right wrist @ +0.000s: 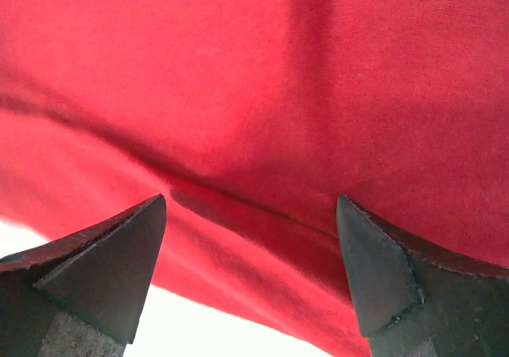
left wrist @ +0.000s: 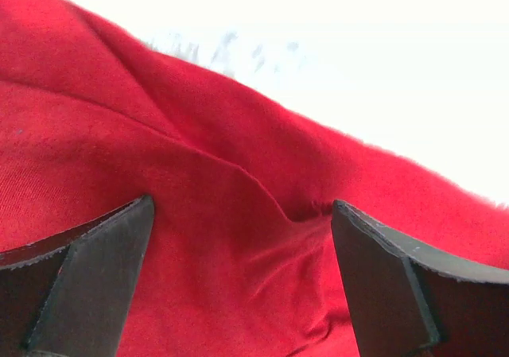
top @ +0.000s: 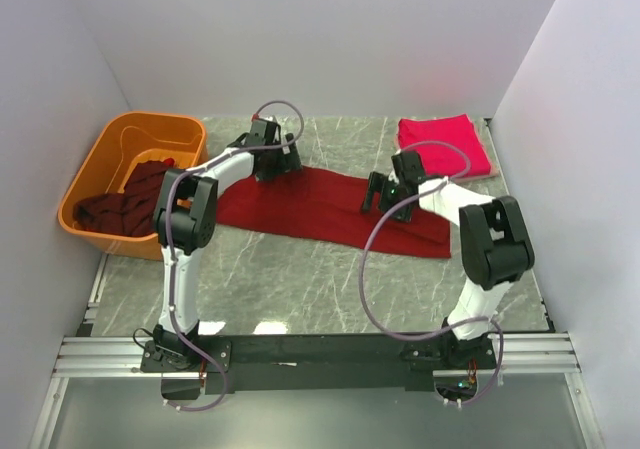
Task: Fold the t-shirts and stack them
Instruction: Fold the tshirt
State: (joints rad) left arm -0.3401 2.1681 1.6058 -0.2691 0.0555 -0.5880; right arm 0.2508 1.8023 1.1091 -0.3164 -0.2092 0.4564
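On the grey marbled surface: one dark red cloth t-shirt, lying as a long flat band; left claw and right claw gape wide over its edges, holding nothing; hazard: pinching one layer only would drag it askew.

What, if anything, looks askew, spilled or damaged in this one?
Nothing spilled or damaged. The dark red t-shirt lies slanted across the table, with a raised crease near one edge; more shirts sit crumpled in the orange tub. The folded pink shirt looks tidy.
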